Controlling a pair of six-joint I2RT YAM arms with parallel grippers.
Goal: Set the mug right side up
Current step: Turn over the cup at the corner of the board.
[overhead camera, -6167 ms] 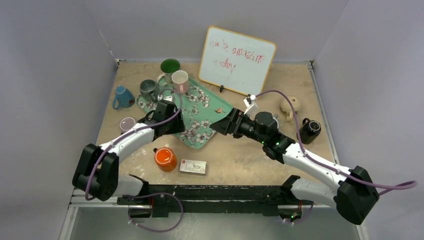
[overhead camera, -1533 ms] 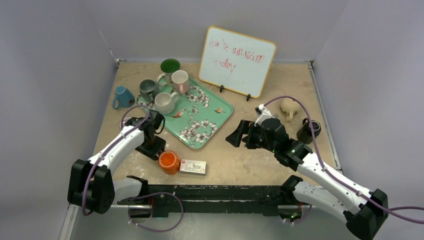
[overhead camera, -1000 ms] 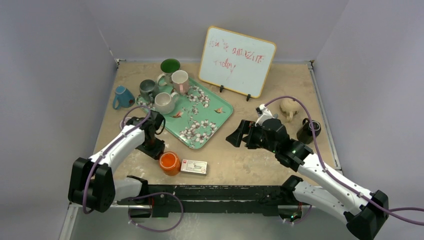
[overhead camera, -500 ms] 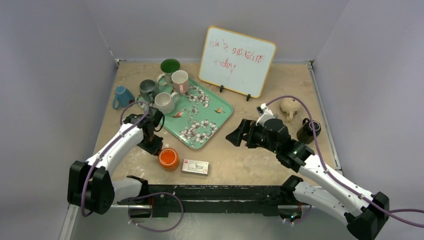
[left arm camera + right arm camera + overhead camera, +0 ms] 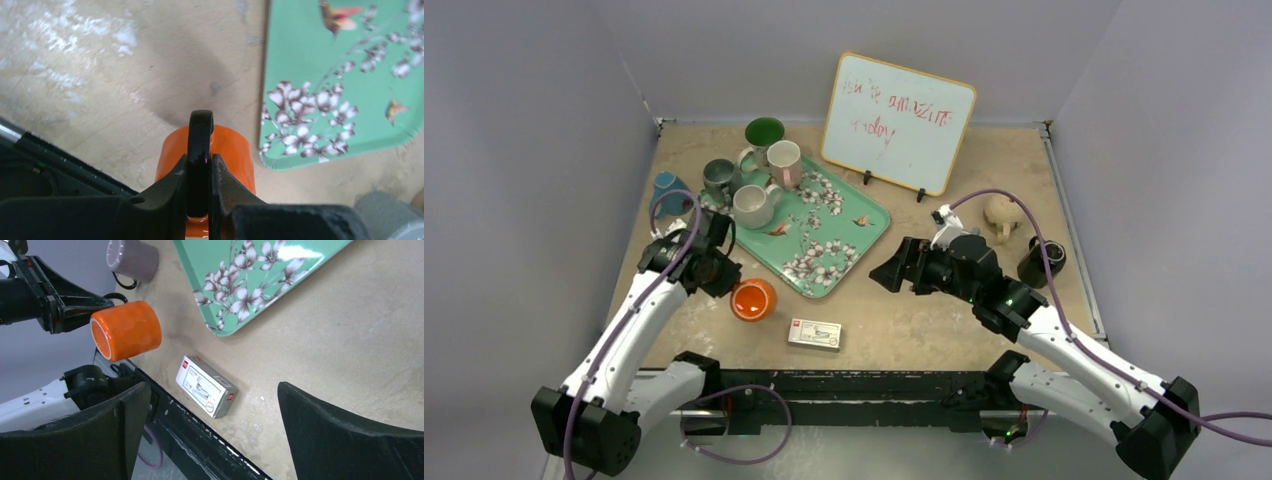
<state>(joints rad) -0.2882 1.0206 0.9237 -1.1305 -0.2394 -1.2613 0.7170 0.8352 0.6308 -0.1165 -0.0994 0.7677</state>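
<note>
Lifted since half a second ago: orange mug (image 5: pixel 752 298) now up off the surface (image 5: pixel 904 330) and drawn slightly left, away from the small box (image 5: pixel 813 333). Hangs tipped on its side, pale-ringed base turned up and toward the near edge, open mouth down and away from it. Held by its black handle (image 5: pixel 200 135), with the left gripper (image 5: pixel 200 167) clenched tight on both sides of the loop. Hovers just off the near-left corner of the green floral tray (image 5: pixel 300 50), not touching it.

Left arm pulled back and raised, elbow swung out toward the left wall, forearm angling in over the left part of the surface, wrist reaching the mug from the left. Covers part of the blue mug (image 5: pixel 662 183) behind it. Close by the wrist, seen from the right wrist camera: mauve mug (image 5: pixel 132 260) on the surface.

Right arm stretched in from the lower right, forearm low, wrist aimed left toward the tray's near edge. Right gripper (image 5: pixel 886 272) released, spread wide, holding nothing, well apart from the orange mug.

Farther out: grey-white mug (image 5: pixel 751 205) on the tray's far-left part, whiteboard (image 5: pixel 899 122) propped at the back.
</note>
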